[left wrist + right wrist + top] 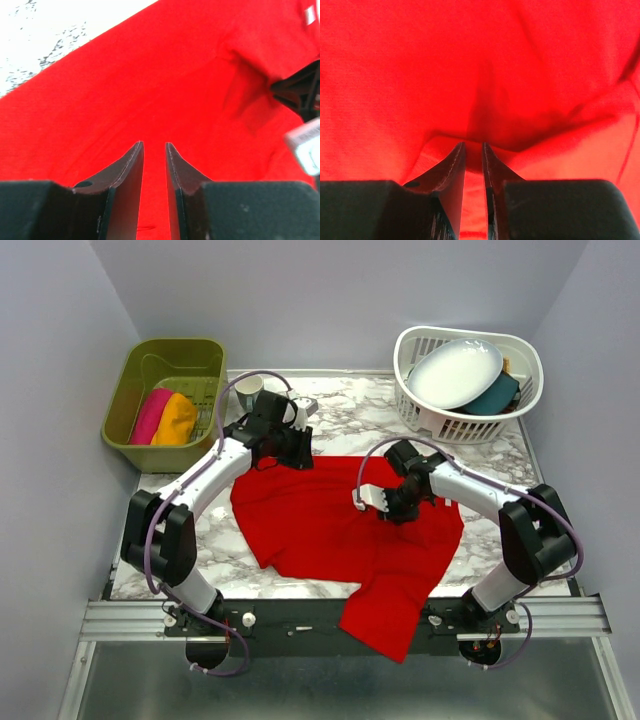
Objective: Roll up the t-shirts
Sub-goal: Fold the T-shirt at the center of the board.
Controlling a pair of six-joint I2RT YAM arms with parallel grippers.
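Top external view: the red t-shirt (320, 525) lies opened out and mostly flat on the marble table (350, 415), between the two arms, with one end spilling over the near edge. No roll has been started in it that I can see. A pink tee (150, 415) and an orange tee (178, 420) sit as tight bundles side by side in the green bin (125, 380) at the far left, so those two look finished (a judgement from their shape alone).

The left gripper (288, 455) hovers over the shirt's far edge. In its wrist view the jaws stand only narrowly apart, with flat cloth showing through the gap and nothing gathered between them. The right gripper (473, 145) is down on the middle of the shirt, its jaws drawn close, and a fold of red cloth puckers up at their tips, not pinched yet, as the jaws are still part open.

What is left, by my estimate, is nearly the whole job for the red one: straightening or folding it, rolling it, and putting it with the others.
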